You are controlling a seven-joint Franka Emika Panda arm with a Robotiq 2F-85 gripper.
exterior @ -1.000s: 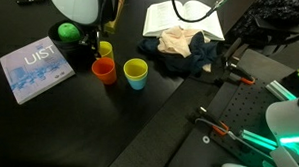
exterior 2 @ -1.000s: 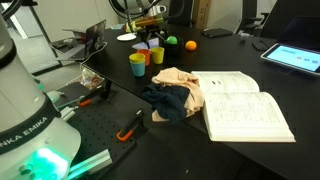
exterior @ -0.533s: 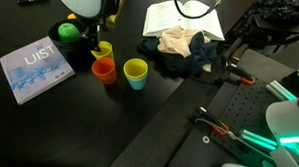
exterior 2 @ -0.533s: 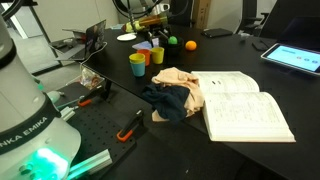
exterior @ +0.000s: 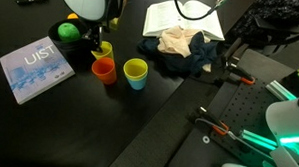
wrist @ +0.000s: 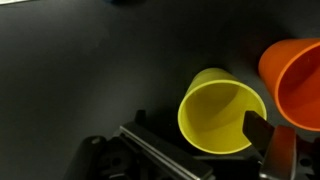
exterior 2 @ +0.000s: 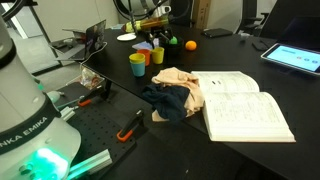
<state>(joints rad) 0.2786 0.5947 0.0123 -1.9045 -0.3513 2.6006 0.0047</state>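
The gripper (wrist: 205, 145) is open and hangs low over a yellow cup (wrist: 222, 110) in the wrist view. One dark finger (wrist: 260, 130) overlaps the cup's right rim, the other lies along its lower left. An orange cup (wrist: 295, 68) stands right beside it. In an exterior view the gripper (exterior: 96, 40) reaches down at the yellow cup (exterior: 104, 50), with the orange cup (exterior: 104, 70) in front and a yellow cup with a blue base (exterior: 136, 73) to the right. In an exterior view the same cups (exterior 2: 145, 57) stand below the gripper (exterior 2: 150, 35). Nothing is gripped.
A green ball (exterior: 67, 32) lies just behind the cups, and an orange ball (exterior 2: 190, 44) farther off. A blue book (exterior: 35, 68) lies on the black table; an open book (exterior 2: 245, 105) and a heap of clothes (exterior 2: 175, 92) lie nearer the robot base. Red-handled tools (exterior 2: 128, 125) rest on the mounting plate.
The arm's white link has drifted slightly to the right over the cups. The jaws stay open and no cup has moved.
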